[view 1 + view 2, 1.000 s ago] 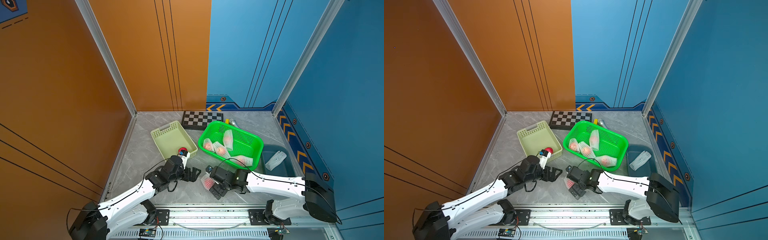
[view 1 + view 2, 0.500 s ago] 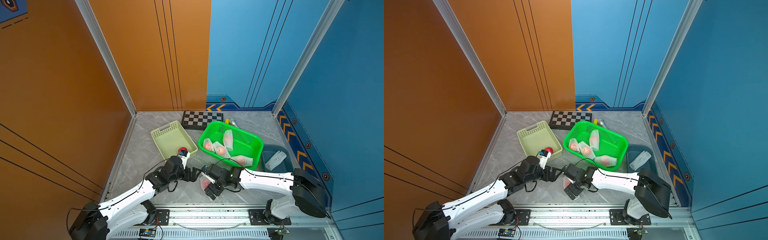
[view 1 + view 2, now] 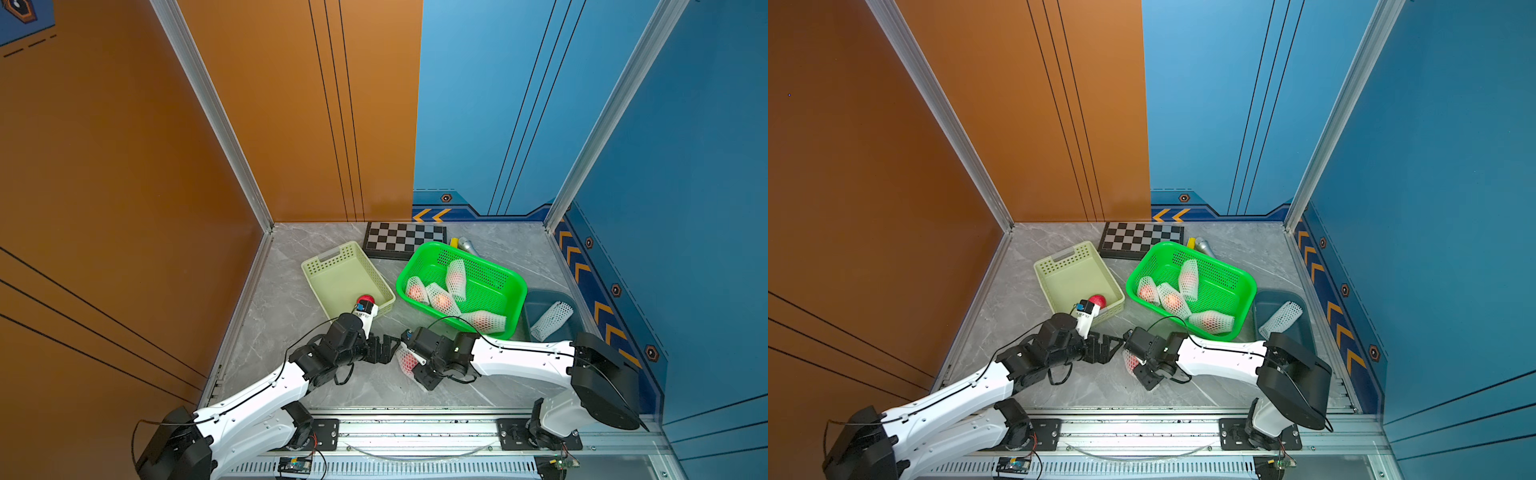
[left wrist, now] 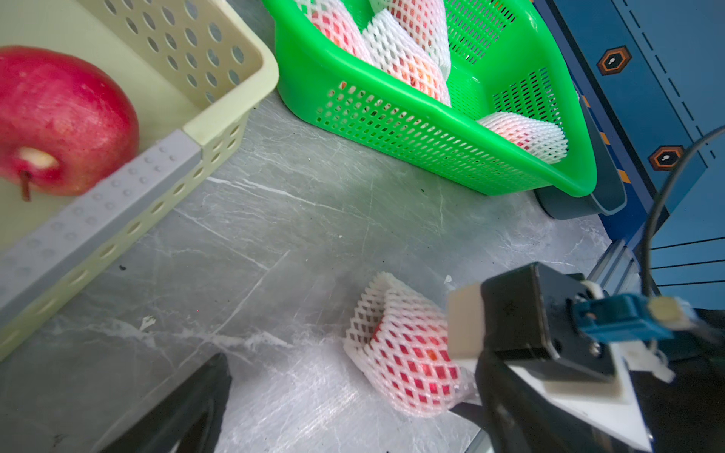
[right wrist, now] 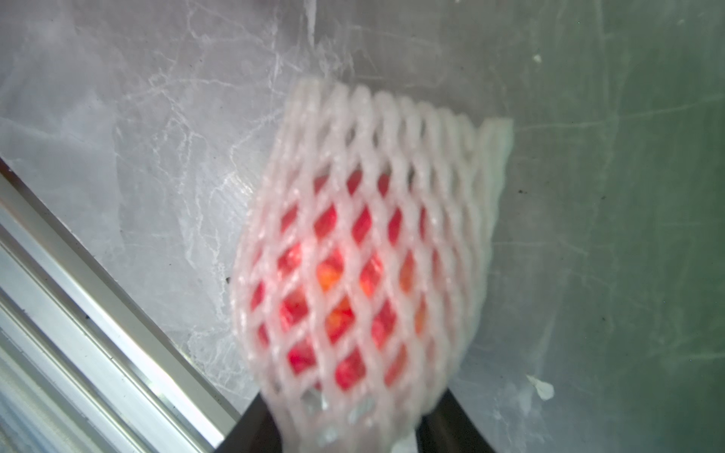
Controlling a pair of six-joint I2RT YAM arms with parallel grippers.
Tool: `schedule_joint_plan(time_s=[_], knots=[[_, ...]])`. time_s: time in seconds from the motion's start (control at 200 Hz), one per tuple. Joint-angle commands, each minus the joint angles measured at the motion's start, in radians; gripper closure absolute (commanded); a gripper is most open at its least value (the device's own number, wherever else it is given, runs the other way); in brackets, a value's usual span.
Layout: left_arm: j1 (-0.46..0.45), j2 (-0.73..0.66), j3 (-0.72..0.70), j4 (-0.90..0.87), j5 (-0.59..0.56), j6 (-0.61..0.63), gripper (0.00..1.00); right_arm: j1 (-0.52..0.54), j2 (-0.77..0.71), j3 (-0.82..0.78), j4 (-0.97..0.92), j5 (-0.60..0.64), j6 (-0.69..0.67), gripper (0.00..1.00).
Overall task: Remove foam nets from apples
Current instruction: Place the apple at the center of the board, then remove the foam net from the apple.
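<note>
A foam net with a red apple inside (image 3: 404, 360) (image 5: 353, 255) lies on the grey table near the front. My right gripper (image 3: 416, 360) (image 5: 349, 423) is shut on that net's near end, one black finger on each side. My left gripper (image 3: 380, 348) stands open just left of it, facing the net's free end (image 4: 376, 310), not touching. Several more netted apples (image 3: 440, 297) lie in the green basket (image 3: 486, 276). A bare red apple (image 3: 365, 299) (image 4: 59, 117) sits in the beige basket (image 3: 332, 270).
A dark blue bin (image 3: 536, 296) at the right holds an empty foam net (image 3: 550, 320). A checkerboard (image 3: 405, 241) and a small yellow and silver object (image 3: 463, 244) lie at the back wall. The metal rail (image 3: 415, 428) runs along the table's front edge.
My right gripper moved left onto the netted apple and its jaws closed on the net's end. The left arm stayed where it was, still open.
</note>
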Motion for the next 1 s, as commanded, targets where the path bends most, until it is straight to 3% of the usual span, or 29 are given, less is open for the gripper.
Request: schedule_joint_plan(time_s=[0.0,0.135,0.245,0.586,0.751,0.871,0.991], knots=[[-0.002,-0.006,-0.017,0.009,0.008,-0.001,0.02,0.0,0.002,0.018,0.052,-0.018,-0.034,0.66],[0.001,0.006,-0.022,0.023,0.024,0.003,0.02,-0.006,0.002,0.015,0.053,-0.019,-0.048,0.79],[0.0,0.028,-0.023,0.04,0.053,0.006,0.02,-0.015,-0.001,0.003,0.057,-0.013,-0.061,1.0],[0.001,0.096,-0.053,0.213,0.221,-0.011,0.03,-0.051,-0.097,-0.142,0.211,-0.072,-0.114,1.0],[0.001,0.113,-0.058,0.261,0.285,-0.019,0.12,-0.065,-0.132,-0.173,0.239,-0.074,-0.113,1.0],[-0.006,0.13,-0.063,0.267,0.297,-0.02,0.12,-0.068,-0.157,-0.191,0.259,-0.075,-0.113,1.0],[-0.009,0.144,-0.07,0.294,0.319,-0.027,0.25,-0.071,-0.197,-0.216,0.29,-0.07,-0.109,1.0]])
